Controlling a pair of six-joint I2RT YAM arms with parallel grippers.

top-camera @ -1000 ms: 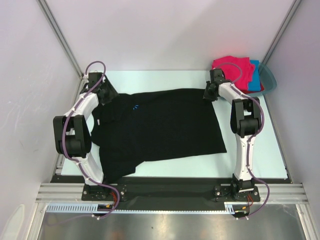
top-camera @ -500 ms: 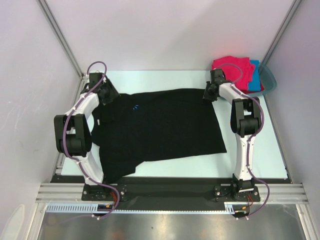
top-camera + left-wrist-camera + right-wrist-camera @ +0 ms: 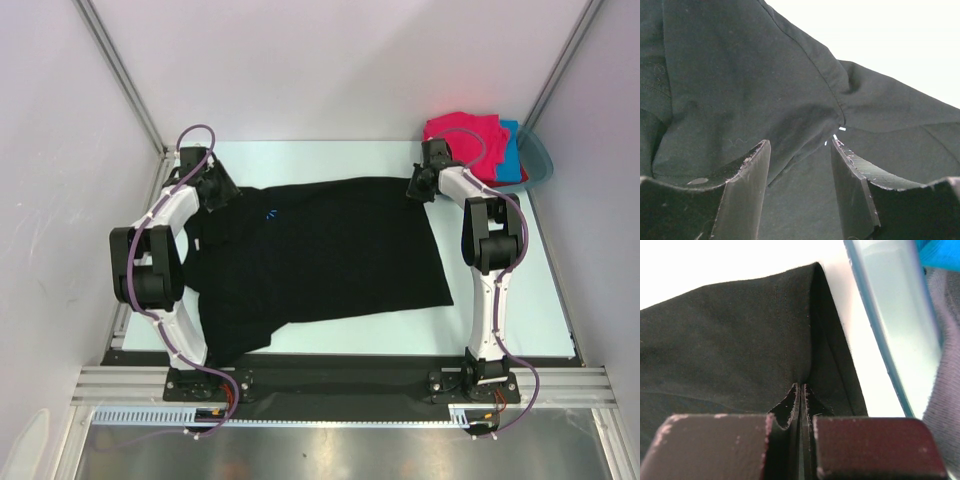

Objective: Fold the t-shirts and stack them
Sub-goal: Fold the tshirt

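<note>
So the big black t-shirt [image 3: 320,250] is spread out flat across the middle of the pale bench [image 3: 530,300] in the overhead view. It runs sideways, with the collar end toward the left of the frame and the straight hem toward the right. The right half lies pretty smooth. The left half is more rumpled, and one sleeve trails down toward the lower left by the arm's base. There's a tiny blue tag [image 3: 271,212] showing near the collar. The left gripper [image 3: 800,145] sits at the shirt's upper left, fingers spread apart and not pinching anything. Its wrist view shows a sleeve seam and some soft folds of black cloth right under the gap. The right gripper [image 3: 801,390] is at the shirt's upper right corner, fingers pressed together on a raised ridge of the black fabric just in from the edge. The other shirts are in the top right of the overhead view: a pink shirt [image 3: 465,135] heaped over a blue shirt [image 3: 512,155], both sitting in a teal basin [image 3: 538,150] close beside that right gripper.
</note>
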